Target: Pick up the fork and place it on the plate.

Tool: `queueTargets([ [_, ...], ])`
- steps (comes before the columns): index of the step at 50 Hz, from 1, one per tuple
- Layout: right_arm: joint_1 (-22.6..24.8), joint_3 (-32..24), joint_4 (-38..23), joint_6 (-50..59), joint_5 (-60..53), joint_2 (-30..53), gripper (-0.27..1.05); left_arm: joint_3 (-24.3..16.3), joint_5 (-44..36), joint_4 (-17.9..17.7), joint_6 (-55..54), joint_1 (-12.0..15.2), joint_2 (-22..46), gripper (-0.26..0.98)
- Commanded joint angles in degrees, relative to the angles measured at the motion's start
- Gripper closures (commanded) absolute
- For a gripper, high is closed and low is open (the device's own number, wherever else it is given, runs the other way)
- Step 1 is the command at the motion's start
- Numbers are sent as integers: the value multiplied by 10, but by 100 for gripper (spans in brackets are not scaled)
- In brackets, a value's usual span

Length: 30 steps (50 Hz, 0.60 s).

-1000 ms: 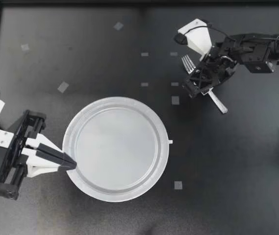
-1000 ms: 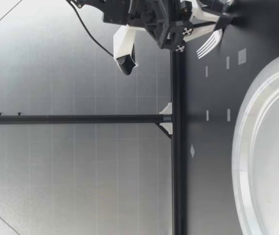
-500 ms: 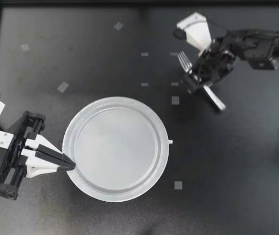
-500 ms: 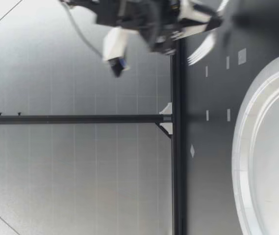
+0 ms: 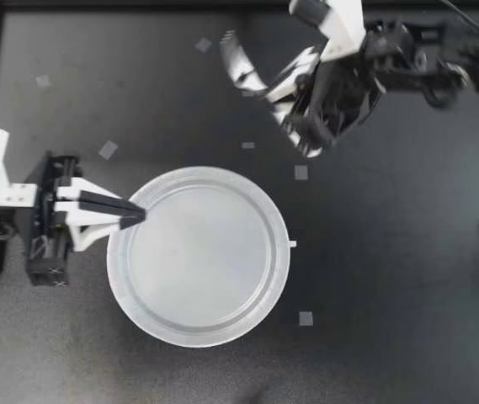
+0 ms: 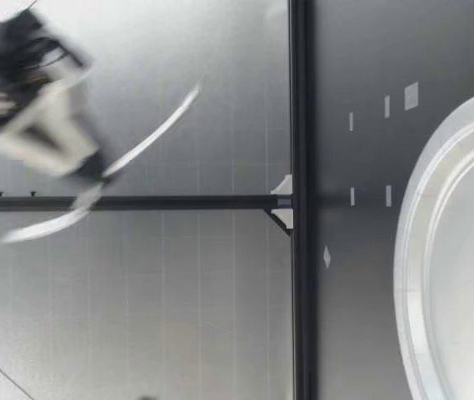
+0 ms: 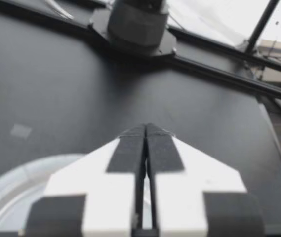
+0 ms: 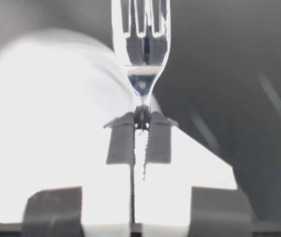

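Lifted off the table in the top view, the metal fork hangs behind the clear round plate, its tines pointing left. My right gripper is shut on the fork's neck. In the right wrist view the fork sticks out ahead of that gripper, over the blurred plate. The low view shows the fork high above the table, held by my blurred right gripper. My left gripper is shut and empty, its tip over the plate's left rim; its fingertips are pressed together.
Small pale tape squares dot the black table. A black frame rail runs along the far edge. A round dark mount sits at the table's edge ahead of my left gripper. The plate's rim fills the near part of the low view.
My right gripper has closed on the fork, lifted it off the table and swung it left and back. My left gripper has slid along the plate's left rim, away from the front edge.
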Motion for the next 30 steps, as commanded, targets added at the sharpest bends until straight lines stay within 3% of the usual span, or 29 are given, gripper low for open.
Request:
queueTargets([
  [1,65,-4,15,-49,-173,-46,86,-65,2,1,29,3,34,66],
  [12,123,46,-5,-73,-383,-61,86,-117,-11,1,76,4,61,33],
  [19,147,88,-11,-70,-510,-48,86,-126,-78,1,104,7,76,5],
  [30,158,133,-15,-59,-634,-26,86,-138,-124,1,105,7,95,6],
])
